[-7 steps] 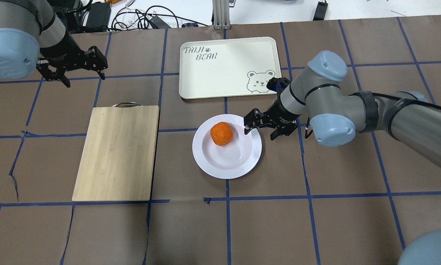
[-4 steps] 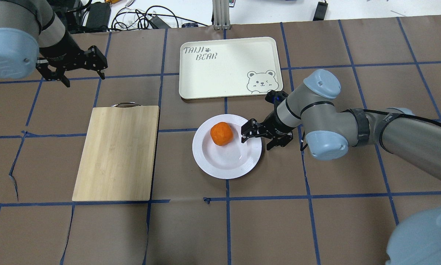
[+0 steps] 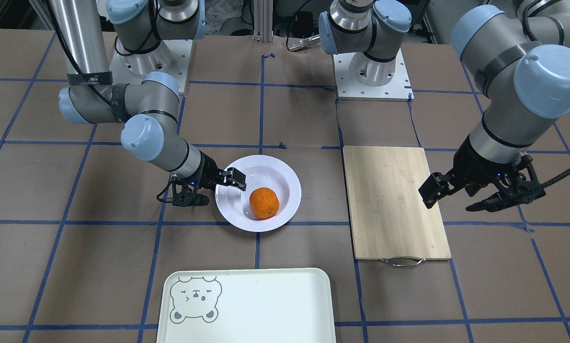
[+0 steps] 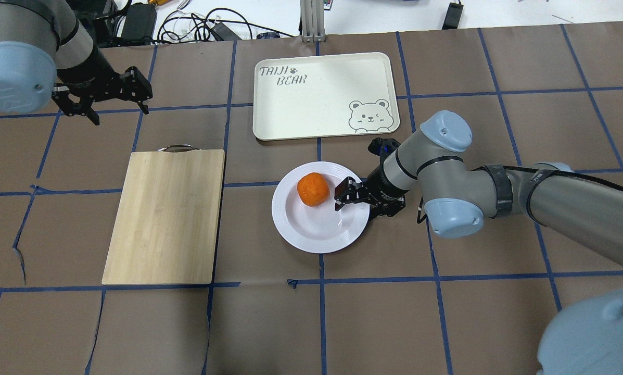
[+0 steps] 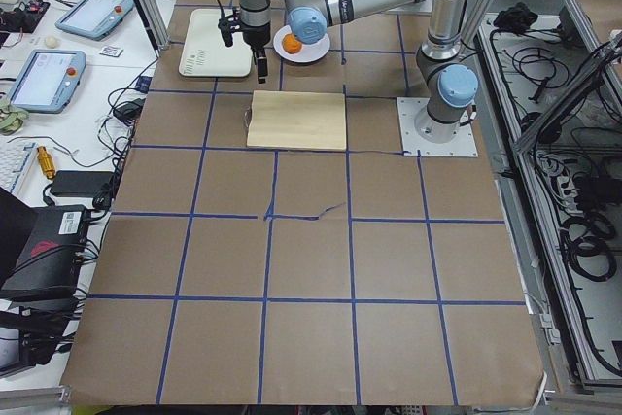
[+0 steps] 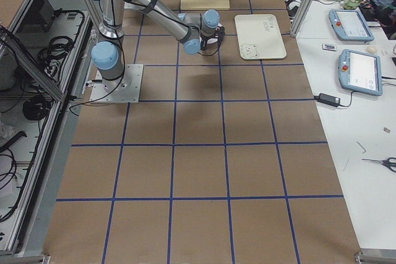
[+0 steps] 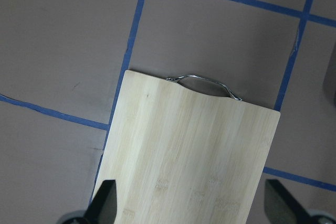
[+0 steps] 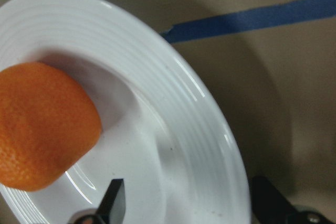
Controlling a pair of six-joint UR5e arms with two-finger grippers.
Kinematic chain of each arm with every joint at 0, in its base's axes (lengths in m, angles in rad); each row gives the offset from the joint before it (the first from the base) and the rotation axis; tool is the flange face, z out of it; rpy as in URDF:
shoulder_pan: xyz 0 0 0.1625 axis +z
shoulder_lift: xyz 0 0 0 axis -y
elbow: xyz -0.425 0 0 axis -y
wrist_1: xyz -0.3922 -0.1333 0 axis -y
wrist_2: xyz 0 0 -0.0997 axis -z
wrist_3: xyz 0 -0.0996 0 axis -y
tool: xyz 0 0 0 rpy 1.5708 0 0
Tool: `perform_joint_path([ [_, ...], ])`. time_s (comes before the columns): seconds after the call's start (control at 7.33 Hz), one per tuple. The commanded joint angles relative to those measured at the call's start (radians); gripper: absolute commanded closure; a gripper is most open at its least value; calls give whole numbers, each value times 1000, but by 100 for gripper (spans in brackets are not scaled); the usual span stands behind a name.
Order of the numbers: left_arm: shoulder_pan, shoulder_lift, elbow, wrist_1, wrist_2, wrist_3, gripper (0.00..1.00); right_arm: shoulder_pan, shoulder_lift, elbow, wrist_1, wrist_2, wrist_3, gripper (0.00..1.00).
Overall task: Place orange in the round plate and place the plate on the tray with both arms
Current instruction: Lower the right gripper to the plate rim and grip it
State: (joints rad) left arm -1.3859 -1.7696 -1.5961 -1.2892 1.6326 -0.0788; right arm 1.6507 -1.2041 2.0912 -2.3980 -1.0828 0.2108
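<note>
The orange (image 4: 313, 189) lies in the white round plate (image 4: 311, 237), toward its far-left side. My right gripper (image 4: 355, 205) is open and low at the plate's right rim, one finger over the plate's inside and the other outside it. In the right wrist view the rim (image 8: 173, 77) passes between the two fingers, with the orange (image 8: 42, 124) at the left. The tray (image 4: 321, 94) lies bare beyond the plate. My left gripper (image 4: 119, 112) hangs open above the table beyond the cutting board, holding nothing.
A bamboo cutting board (image 4: 165, 219) with a metal handle lies left of the plate; the left wrist view looks down on the board (image 7: 194, 150). Cables and boxes sit past the table's far edge. Blue tape lines cross the brown table cover.
My right gripper has moved nearer and to the left, lowering onto the plate's right rim until its fingers straddle it. The left arm, orange and plate have stayed put.
</note>
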Motion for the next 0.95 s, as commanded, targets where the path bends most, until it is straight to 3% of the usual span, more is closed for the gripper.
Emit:
perform_joint_path([
  [0.0, 1, -2, -2, 2, 0, 1, 0, 1, 0, 4, -3, -5, 48, 53],
  [0.27, 1, -1, -16, 10, 0, 1, 0, 6, -3, -3, 0, -6, 65, 82],
  [0.55, 1, -2, -16, 10, 0, 1, 0, 6, -25, -8, -1, -60, 62, 98],
  [0.82, -1, -2, -18, 10, 0, -1, 0, -2, -44, -80, 11, -31, 61, 100],
])
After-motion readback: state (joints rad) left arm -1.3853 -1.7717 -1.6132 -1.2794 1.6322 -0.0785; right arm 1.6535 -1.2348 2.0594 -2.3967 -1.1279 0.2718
